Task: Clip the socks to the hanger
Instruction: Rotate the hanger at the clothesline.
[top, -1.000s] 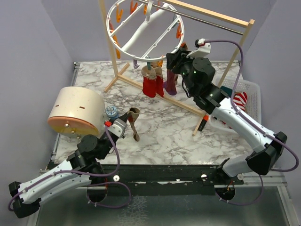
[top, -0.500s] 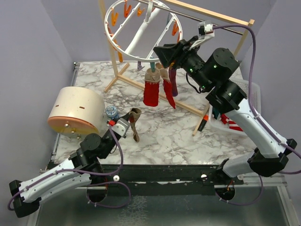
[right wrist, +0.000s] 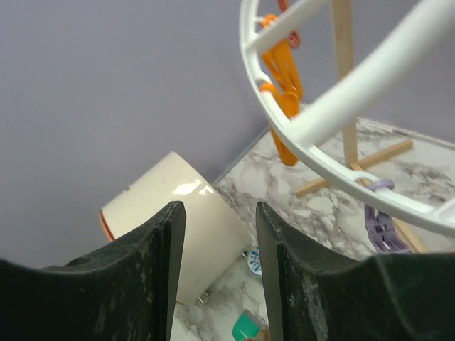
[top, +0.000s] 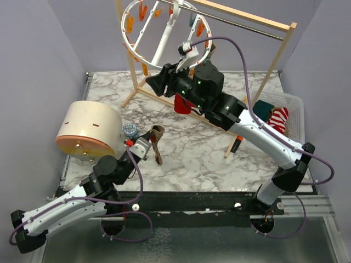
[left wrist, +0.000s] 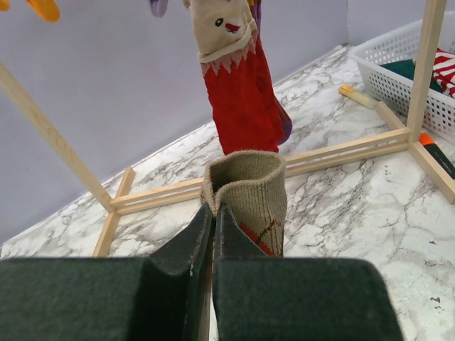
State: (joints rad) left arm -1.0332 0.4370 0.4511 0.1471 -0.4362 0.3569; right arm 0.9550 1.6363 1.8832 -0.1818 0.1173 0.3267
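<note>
The hanger [top: 162,34], a white ring with orange clips, hangs from the wooden rack. A red sock with a tan cuff [left wrist: 238,92] hangs clipped to it, a purple sock [left wrist: 284,125] behind it. My left gripper [top: 147,143] is shut on the cuff of a brown patterned sock [top: 156,140], held upright above the table; the sock [left wrist: 250,193] takes up a small part of the left wrist view, just beyond the shut fingertips [left wrist: 213,210]. My right gripper [top: 156,83] is open and empty, just below the ring's near rim [right wrist: 334,117], pointing left.
A cream cylinder container [top: 90,130] lies at the left. A white basket [top: 293,104] at the right holds a red-white striped sock [top: 279,117] and a dark teal sock [top: 265,107]. The wooden rack base [top: 143,93] crosses the table. Orange clips [right wrist: 284,92] dangle near my right fingers.
My right arm has swung left from the hanging socks to under the ring's near rim. The ring has swung and turned. My left gripper keeps its hold, barely moved.
</note>
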